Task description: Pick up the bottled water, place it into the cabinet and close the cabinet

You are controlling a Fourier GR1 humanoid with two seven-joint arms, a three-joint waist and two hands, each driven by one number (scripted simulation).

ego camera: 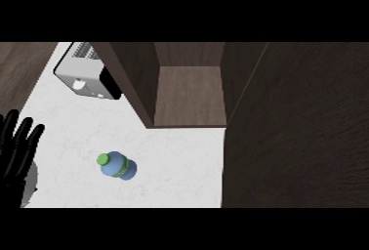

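One robot hand (pixel 18 146) is all you can see in the head view: it is the left one, black, at about 9 o'clock, close to the left edge. Its fingers stand straight and spread, pointing up toward 12 o'clock. It holds nothing, and I cannot tell whether it touches the tabletop (pixel 173 146) under it. The right hand does not show at all.

You find the bottled water (pixel 116 166) on the white tabletop, below and left of the middle of the view at about 8 o'clock. It is blue with a green cap, and you look at it almost from above. From the left robot hand it lies toward 4 o'clock, well apart, with bare white surface between them.

The cabinet (pixel 189 93) is open, at about 1 o'clock from the bottle, and you can look onto its brown wooden shelf. Its dark door (pixel 296 127) fills the right side of the view, from 1 to 5 o'clock. The bottle stands outside the cabinet, apart from its front edge.

At 11 o'clock you see a white and black appliance (pixel 86 73) on the tabletop, just beside the left wall of the cabinet.
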